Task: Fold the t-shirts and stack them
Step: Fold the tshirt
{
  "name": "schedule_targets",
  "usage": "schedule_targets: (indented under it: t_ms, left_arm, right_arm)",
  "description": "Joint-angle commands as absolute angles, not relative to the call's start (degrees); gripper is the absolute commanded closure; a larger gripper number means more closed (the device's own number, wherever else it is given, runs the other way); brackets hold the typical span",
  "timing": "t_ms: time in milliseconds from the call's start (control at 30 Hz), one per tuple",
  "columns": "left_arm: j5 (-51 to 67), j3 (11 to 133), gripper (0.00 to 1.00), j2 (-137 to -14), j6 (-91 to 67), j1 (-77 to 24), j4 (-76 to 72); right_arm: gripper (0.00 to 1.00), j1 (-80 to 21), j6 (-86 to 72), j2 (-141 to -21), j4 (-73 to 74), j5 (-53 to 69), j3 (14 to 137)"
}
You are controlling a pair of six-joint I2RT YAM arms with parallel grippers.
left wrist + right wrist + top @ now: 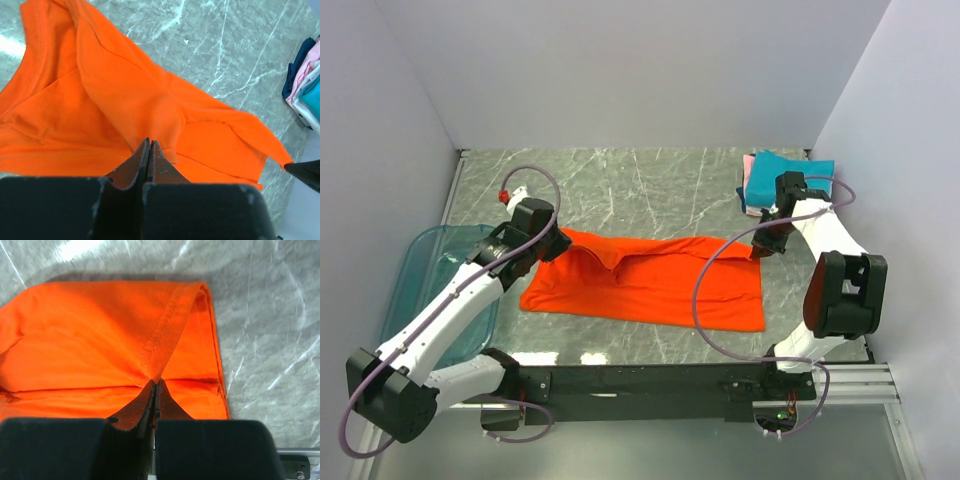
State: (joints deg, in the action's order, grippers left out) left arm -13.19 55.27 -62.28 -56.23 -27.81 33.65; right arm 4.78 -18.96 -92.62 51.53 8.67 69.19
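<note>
Table (650, 175): walls (620, 70) close off the left, far and right sides; approach only from above or the near edge

Middle: orange-red t-shirt (650, 285) spread left to right, low obstacle

Far strip between shirt and far wall: bare marble, passable from the left edge up to the folded stack (785, 180) in the far right corner

Near strip: bare, narrow, crossed on the right by a cable loop (698, 290)

Left edge: bin (420, 270), left arm (450, 320) over it

Right edge: right arm (840, 270), elbow raised

Left gripper (560, 242) and right gripper (760, 250) clamp the shirt's far corners, the right one near the stack
</note>
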Motion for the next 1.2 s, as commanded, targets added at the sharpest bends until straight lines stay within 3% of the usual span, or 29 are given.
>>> schedule_targets:
  t_ms: [0, 1167]
  left_arm:
    - [-15.82, 54.93, 1.00, -60.12, -58.27, -28.04, 35.86]
    - [-17.41, 49.57, 1.00, -51.86, -64.25, -27.95, 40.96]
  right_arm:
    - [1.00, 5.10, -18.54, -88.78, 51.94, 8.26, 67.77]
    - [1.00, 5.63, -19.69, -84.11, 56.34, 1.23, 58.80]
